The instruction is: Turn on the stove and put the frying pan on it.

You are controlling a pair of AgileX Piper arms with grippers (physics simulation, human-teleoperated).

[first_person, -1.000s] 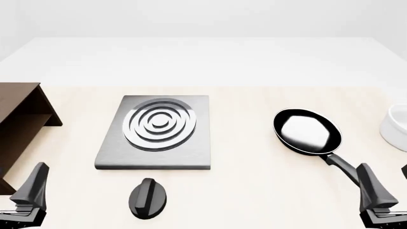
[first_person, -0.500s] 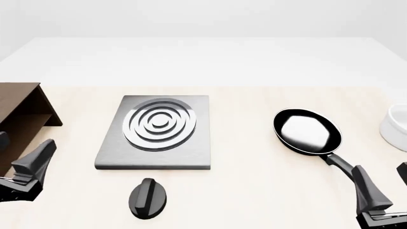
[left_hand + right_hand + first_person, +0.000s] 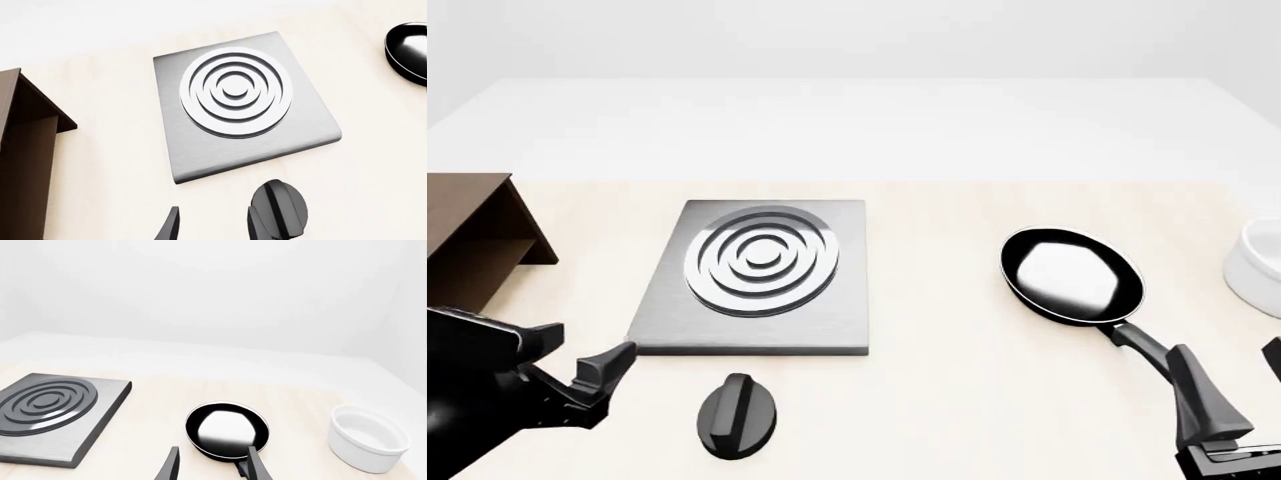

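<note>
Front view: pale wooden table (image 3: 961, 400), white walls.

Clearly a simulated kitchen mock-up, not a real home: blank white backdrop, pale wooden desk (image 3: 961, 400), flat grey metal stove slab with silver ring burner (image 3: 757, 275), small round black frying pan (image 3: 1072, 275), white ceramic bowl (image 3: 367, 438), dark brown wooden shelf (image 3: 474, 245).

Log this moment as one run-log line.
left end effector: open, beside round black ridged knob, apart | right end effector: open, near long black handle of black frying pan | grey metal stove slab: bare
</note>
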